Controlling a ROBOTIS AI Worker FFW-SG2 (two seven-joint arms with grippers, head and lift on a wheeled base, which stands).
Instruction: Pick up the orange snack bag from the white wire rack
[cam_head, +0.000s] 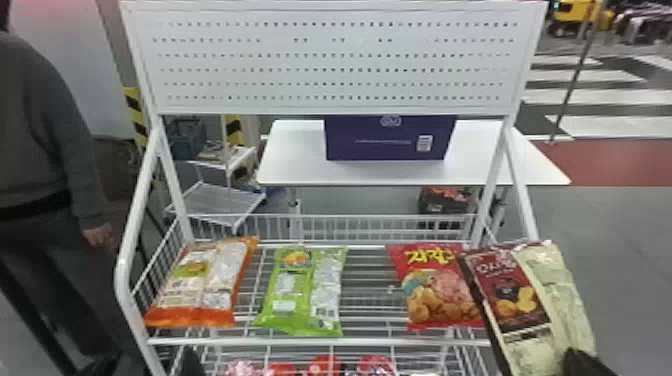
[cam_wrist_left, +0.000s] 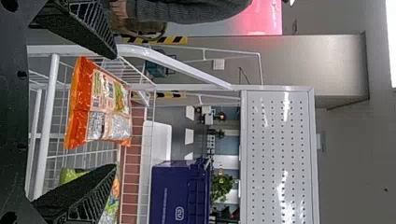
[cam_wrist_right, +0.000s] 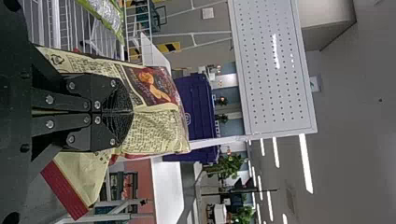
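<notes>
In the head view, the orange snack bag (cam_head: 205, 280) lies at the left end of the white wire rack (cam_head: 320, 342). My left gripper (cam_head: 191, 364) is low in that view, in front of the rack's left part. From the left wrist, the orange bag (cam_wrist_left: 100, 105) appears beyond my open left gripper (cam_wrist_left: 116, 112), framed by its spread fingers and held by neither. At the lower right of the head view, my right gripper (cam_head: 582, 361) holds a cream and dark-red bag (cam_head: 520, 300). The right wrist view has my right gripper (cam_wrist_right: 132, 112) shut on that bag (cam_wrist_right: 154, 130).
A green bag (cam_head: 302, 290) lies right of the orange one, and a red bag (cam_head: 435, 287) farther right, partly behind the held bag. White side rails (cam_head: 131, 300) and a perforated panel (cam_head: 330, 60) frame the rack. Red packages (cam_head: 325, 367) sit on a lower level.
</notes>
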